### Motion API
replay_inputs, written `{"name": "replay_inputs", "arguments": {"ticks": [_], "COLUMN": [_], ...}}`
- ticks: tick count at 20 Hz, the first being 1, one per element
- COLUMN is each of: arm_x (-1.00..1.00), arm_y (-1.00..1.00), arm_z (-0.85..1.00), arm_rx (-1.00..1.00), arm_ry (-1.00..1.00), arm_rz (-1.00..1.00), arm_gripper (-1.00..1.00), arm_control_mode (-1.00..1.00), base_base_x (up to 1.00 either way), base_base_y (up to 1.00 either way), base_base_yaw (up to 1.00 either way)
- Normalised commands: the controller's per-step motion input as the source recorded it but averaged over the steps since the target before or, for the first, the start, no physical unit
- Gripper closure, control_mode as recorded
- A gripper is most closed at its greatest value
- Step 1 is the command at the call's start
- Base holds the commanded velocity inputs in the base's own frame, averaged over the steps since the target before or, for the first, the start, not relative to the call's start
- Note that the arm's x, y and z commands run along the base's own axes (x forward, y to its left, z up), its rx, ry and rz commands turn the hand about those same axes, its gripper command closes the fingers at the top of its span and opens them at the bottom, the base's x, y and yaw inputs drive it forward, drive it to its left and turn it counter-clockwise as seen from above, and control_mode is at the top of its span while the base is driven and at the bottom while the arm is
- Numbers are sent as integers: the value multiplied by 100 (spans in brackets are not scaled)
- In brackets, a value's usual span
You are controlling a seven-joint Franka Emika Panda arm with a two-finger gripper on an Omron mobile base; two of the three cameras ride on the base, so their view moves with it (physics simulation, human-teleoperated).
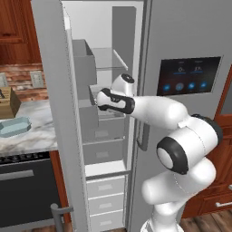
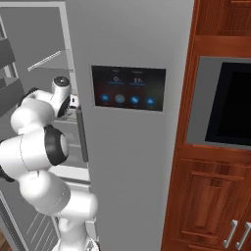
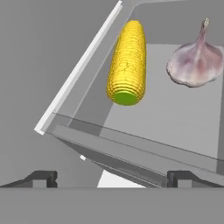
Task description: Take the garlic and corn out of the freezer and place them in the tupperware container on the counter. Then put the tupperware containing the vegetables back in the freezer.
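corn (image 3: 127,63) beside garlic (image 3: 195,63), apart

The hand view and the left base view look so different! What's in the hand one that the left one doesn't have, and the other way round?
The hand view alone shows the yellow corn and the garlic lying apart on a grey freezer shelf, with the open end effector short of them. The left base view alone shows the pale blue tupperware container on the marble counter, the knife block and the robot's arm. Both show the freezer interior.
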Motion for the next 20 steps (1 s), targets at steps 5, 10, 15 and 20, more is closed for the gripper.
{"name": "replay_inputs", "arguments": {"ticks": [5, 10, 15, 20], "arm_x": [27, 32, 36, 30], "arm_y": [14, 16, 5, 9], "arm_z": [-7, -6, -7, -11], "arm_rx": [0, 0, 0, 0], "arm_ry": [-1, 0, -3, -7], "arm_rz": [0, 0, 0, 0], "arm_gripper": [-100, -100, -100, -100], "arm_control_mode": [-100, -100, -100, -100], "base_base_x": [0, 0, 0, 0], "base_base_y": [0, 0, 0, 0], "base_base_yaw": [0, 0, 0, 0]}}
